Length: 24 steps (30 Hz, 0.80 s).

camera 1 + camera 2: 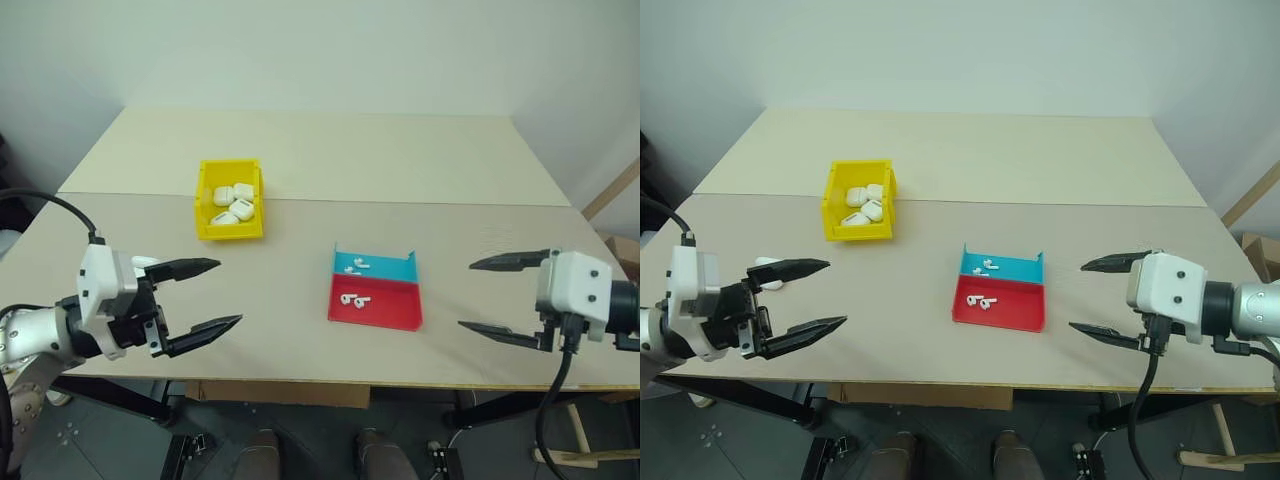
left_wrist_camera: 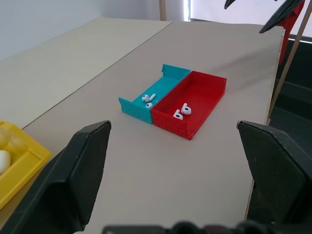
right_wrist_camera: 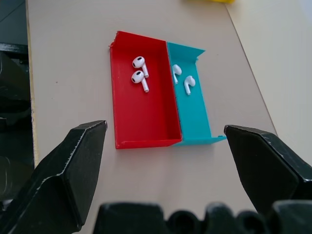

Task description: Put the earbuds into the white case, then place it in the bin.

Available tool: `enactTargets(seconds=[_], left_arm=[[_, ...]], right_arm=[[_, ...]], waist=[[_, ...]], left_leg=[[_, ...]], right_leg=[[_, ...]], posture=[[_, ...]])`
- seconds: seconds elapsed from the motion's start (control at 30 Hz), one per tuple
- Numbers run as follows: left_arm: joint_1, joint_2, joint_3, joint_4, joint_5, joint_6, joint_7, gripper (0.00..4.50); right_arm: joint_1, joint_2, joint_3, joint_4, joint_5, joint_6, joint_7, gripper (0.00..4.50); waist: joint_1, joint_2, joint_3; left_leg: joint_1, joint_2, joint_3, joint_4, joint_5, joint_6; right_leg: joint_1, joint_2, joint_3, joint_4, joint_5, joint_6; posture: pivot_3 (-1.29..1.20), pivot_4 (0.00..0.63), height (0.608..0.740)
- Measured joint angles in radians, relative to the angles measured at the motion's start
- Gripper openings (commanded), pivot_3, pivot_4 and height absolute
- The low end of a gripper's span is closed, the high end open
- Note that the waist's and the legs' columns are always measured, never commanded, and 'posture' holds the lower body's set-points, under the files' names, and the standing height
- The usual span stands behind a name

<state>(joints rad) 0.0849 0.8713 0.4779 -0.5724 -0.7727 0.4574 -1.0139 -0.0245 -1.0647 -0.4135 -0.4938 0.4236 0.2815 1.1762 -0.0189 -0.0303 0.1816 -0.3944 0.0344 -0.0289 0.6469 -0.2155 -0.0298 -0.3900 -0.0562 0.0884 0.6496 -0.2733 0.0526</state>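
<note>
Pale beige table point(image 1: 420, 160), made of two boards meeting along a seam across its width, set against a plain white wall; dark floor below the near edge, a wooden strut past the right edge.

Across the left part of the seam: the bin point(image 1: 204, 205), bright yellow, upright walls, holding several white cases point(image 1: 232, 203) heaped together. Whether lids are shut cannot be told. Close to the left edge, just behind the left gripper's upper finger: one more white case point(image 1: 767, 271), lying on the table, partly hidden.

Toward the middle of the near half: a shallow tray point(image 1: 385, 312), far compartment cyan, near compartment red, touching along a shared wall. Two earbuds point(image 3: 140, 72) in the red compartment, side by side; two more earbuds point(image 3: 183, 79) in the cyan one, slightly apart.

Left gripper point(image 1: 212, 295) over the near left corner, roughly level, pointing toward the table's middle, black fingers spread wide, nothing between them. Right gripper point(image 1: 485, 296) over the near right edge, tilted slightly downward, pointing toward the tray, fingers likewise spread wide and holding nothing. Both well apart from tray and bin, above the surface without touching.

No readable writing or brand marks anywhere.
</note>
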Motion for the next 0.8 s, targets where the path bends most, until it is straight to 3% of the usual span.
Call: enactTargets(seconds=[0.2,0.47,0.7,0.8], left_arm=[[0.0,-0.02,0.001,-0.009,0.005,-0.001,0.038,4.5],[0.038,-0.041,0.001,-0.088,0.112,0.007,0.178,4.5],[0.038,-0.018,-0.002,-0.195,0.22,0.2,0.421,4.5],[0.001,0.015,-0.01,-0.241,0.228,0.404,0.54,4.5]], right_arm=[[-0.008,0.0,0.011,0.012,-0.009,-0.02,-0.002,4.48],[-0.041,0.0,0.045,0.036,-0.015,-0.034,-0.005,4.48],[-0.089,-0.001,0.079,0.065,-0.018,-0.034,-0.006,4.48],[-0.135,-0.013,0.116,0.087,-0.019,-0.021,-0.007,4.48]], waist=[[0.001,0.0,0.0],[-0.001,0.0,0.0],[0.0,-0.001,0.0],[-0.001,0.0,0.0]], left_leg=[[0.0,0.0,0.0,0.0,0.0,0.0],[0.0,0.0,0.0,0.0,0.0,0.0],[0.0,0.0,0.0,0.0,0.0,0.0],[0.0,0.0,0.0,0.0,0.0,0.0]], right_leg=[[0.0,0.0,0.0,0.0,0.0,0.0],[0.0,0.0,0.001,0.0,0.0,0.0],[0.0,0.0,0.001,0.0,0.0,0.0],[0.0,0.0,0.001,0.0,0.0,0.001]], posture=[[0.0,0.15,0.74],[0.0,0.15,0.74],[0.0,0.15,0.74],[0.0,0.15,0.74]])
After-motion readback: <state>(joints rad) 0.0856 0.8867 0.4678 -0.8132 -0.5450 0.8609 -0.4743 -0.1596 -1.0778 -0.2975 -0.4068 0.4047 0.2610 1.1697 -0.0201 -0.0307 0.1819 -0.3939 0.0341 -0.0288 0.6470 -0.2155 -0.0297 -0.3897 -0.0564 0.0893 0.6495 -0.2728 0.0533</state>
